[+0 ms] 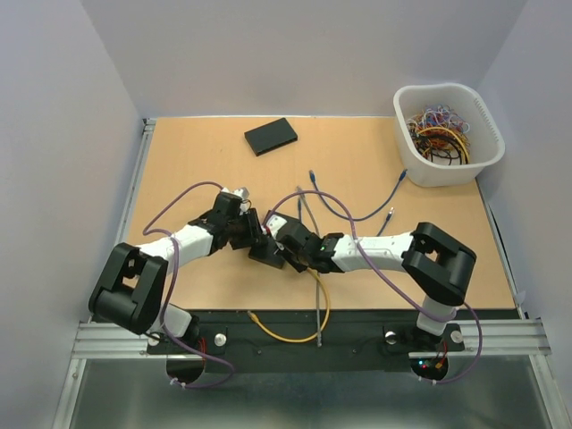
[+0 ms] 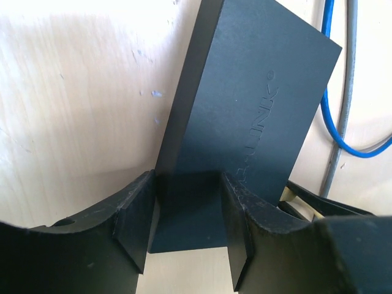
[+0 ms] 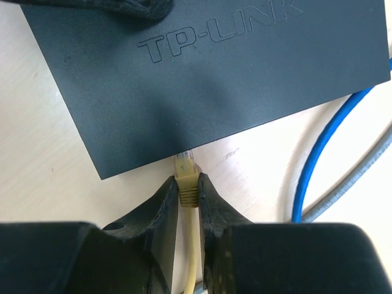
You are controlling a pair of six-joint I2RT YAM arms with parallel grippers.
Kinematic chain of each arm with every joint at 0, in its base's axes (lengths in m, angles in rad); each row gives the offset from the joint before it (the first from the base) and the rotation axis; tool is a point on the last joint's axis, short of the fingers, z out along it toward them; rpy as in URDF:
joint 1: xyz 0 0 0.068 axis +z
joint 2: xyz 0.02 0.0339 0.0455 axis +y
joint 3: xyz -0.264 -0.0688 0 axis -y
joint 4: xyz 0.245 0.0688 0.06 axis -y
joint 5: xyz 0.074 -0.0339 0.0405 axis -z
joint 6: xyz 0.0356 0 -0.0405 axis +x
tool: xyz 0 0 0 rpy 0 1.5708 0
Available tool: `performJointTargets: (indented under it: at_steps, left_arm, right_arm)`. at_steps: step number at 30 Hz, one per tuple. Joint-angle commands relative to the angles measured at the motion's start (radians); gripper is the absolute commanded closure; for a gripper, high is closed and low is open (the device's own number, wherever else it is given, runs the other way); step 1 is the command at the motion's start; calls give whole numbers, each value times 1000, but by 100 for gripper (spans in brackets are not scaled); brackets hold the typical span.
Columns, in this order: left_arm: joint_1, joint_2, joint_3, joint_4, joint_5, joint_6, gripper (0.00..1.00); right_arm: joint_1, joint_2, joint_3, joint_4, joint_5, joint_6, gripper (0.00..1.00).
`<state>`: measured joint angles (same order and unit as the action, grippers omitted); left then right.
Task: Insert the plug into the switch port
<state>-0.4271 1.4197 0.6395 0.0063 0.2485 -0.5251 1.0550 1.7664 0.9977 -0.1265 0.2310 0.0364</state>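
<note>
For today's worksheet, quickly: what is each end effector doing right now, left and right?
Left end effector: part open around the black switch.
Right end effector: closed on the yellow plug.

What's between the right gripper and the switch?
Only the yellow plug, pinched in the right gripper, its tip at the switch. Right wrist view.

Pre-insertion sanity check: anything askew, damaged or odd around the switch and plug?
Nothing damaged. The switch sits skewed on the table, its edge between the left gripper's part-open fingers. The yellow plug in the right gripper meets its edge near a corner. A loose blue cable runs close by.
</note>
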Motion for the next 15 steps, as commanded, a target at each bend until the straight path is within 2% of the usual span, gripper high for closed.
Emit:
performJointTargets:
  at_steps: [1, 9, 15]
  left_arm:
    - [-64, -56, -31, -57, 58, -59, 45]
    - [-128, -108, -83, -40, 0, -105, 45]
    - [-159, -111, -97, -29, -25, -119, 45]
  right_arm:
    - [-4, -61, -8, 212, -68, -16, 100]
    - [-4, -88, -10, 214, -96, -27, 100]
    - [-4, -56, 54, 212, -165, -79, 100]
